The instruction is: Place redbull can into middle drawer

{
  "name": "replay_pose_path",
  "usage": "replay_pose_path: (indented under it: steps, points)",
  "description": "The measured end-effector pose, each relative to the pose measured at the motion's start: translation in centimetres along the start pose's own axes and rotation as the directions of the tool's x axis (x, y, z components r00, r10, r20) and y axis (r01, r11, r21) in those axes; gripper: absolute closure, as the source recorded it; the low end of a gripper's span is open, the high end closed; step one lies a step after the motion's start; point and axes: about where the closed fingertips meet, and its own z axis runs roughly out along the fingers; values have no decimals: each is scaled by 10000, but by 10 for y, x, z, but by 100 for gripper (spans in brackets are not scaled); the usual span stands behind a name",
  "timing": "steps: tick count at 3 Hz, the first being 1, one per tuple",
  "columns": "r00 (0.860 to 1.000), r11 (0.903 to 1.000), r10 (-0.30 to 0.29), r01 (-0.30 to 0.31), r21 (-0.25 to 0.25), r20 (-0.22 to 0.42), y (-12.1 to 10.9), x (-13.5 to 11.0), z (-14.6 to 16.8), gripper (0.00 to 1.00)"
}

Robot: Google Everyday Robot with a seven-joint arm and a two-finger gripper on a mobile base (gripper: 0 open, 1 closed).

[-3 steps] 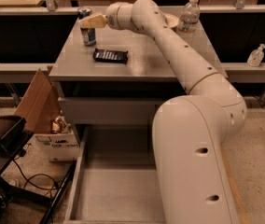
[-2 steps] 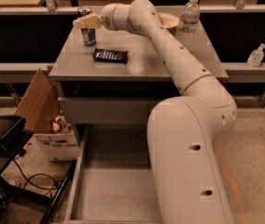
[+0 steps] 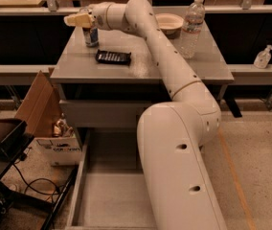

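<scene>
— Where is the claw?
— The claw (image 3: 76, 19) is over the back left corner of the tabletop (image 3: 208, 66). It points left and is level with the upper part of the can (image 3: 91, 35). I cannot tell whether it is wide or narrow, but it is not yet gripping anything.
— And the can itself?
— It stands upright on that corner, long axis vertical, with its upper part partly hidden by the claw.
— What lies around it?
— A flat black object (image 3: 113, 57) lies just in front of the can, apart from it. Further right is a bowl (image 3: 170, 23), partly behind the arm (image 3: 174, 75); what it holds I cannot tell. A clear bottle (image 3: 193, 25) stands upright just beside the bowl.
— The drawer?
— The drawer (image 3: 108, 200) is pulled out low at the front, well below the can. Its grey floor and left wall show, and the arm's thick base covers its right side. Left of it is a cardboard box (image 3: 62, 150) with a flap raised, holding small things I cannot make out.
</scene>
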Motion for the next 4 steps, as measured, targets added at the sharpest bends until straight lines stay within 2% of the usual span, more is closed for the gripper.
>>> replay_pose_path:
  steps: [1,2,3,4]
  points:
    - [10000,10000,7,-7,-30,-7,2,0,2,49]
    - [10000,10000,23,-23,-89,-26,5,2,6,80]
    - [10000,9999,32,-33,-128,-39,7,3,9,100]
    - [9984,9982,-520,526,-290,213,21,-35,-5,100]
